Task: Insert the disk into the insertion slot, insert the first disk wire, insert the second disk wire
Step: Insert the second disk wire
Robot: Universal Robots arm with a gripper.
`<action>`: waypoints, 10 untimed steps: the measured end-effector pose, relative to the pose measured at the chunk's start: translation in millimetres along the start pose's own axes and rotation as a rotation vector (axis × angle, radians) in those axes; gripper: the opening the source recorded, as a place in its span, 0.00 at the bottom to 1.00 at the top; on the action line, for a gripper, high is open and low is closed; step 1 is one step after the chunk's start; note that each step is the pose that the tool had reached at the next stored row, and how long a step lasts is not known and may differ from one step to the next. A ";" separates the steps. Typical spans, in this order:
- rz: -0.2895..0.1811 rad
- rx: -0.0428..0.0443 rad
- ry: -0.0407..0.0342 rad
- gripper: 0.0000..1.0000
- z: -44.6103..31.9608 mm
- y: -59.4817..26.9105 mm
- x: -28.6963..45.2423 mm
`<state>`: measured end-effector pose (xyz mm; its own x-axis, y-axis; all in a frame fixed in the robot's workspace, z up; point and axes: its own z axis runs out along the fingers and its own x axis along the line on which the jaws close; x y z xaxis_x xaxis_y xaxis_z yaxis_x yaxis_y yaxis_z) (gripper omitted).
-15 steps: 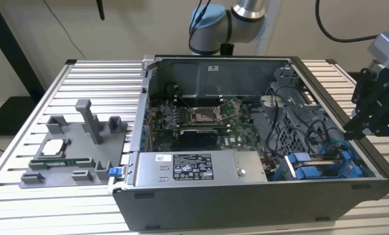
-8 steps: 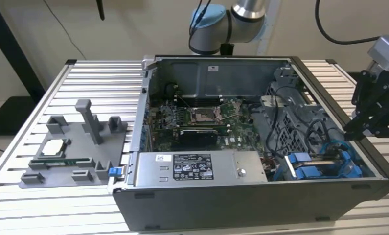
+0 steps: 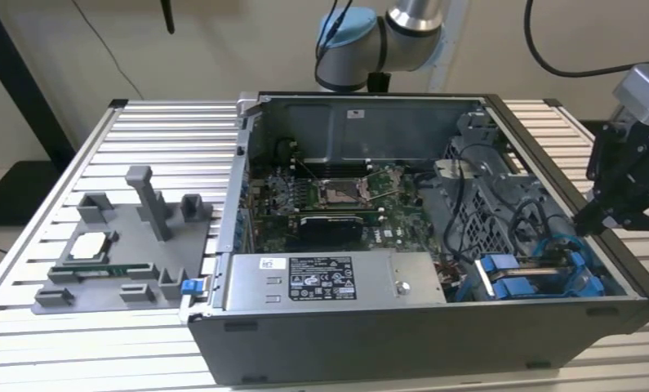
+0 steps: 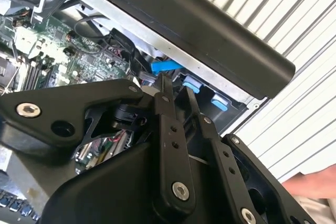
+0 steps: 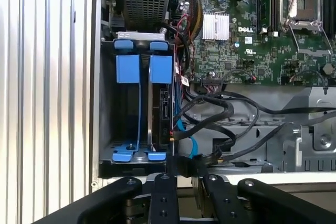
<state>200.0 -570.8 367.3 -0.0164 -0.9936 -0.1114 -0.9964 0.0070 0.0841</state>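
The open grey-and-black computer case (image 3: 411,335) lies on the ribbed aluminium table (image 3: 171,139) and fills the middle and the exterior view's right. In the lower part of the exterior view's right sits the grey rectangular insertion slot (image 3: 496,276) with its blue plastic fittings. The silver-grey disk (image 5: 160,119) already stands on edge inside it, in its blue carrier.

The black gripper (image 3: 585,220) hangs over the case's edge beside that bay. Its fingers (image 5: 173,174) are open beside what looks like the dark plug of the thin blue disk wire (image 5: 181,132).

I judge this to be the first wire's insertion. To do it well, the plug should stay square to the disk's socket and be pressed straight in without twisting. The loose black cables (image 5: 231,124) need to stay clear of its path.
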 end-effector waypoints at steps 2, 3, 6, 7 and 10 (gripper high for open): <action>-0.002 -0.0002 0.0001 0.00 0.6 -0.2 0.1; -0.002 -0.0003 0.0002 0.00 0.8 -0.2 0.1; -0.003 -0.0004 0.0003 0.00 1.2 -0.3 0.1; -0.003 -0.0004 0.0003 0.00 1.2 -0.3 0.1; -0.003 -0.0005 0.0003 0.00 1.2 -0.3 0.1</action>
<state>200.3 -570.8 366.1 -0.0131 -0.9937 -0.1114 -0.9964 0.0037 0.0842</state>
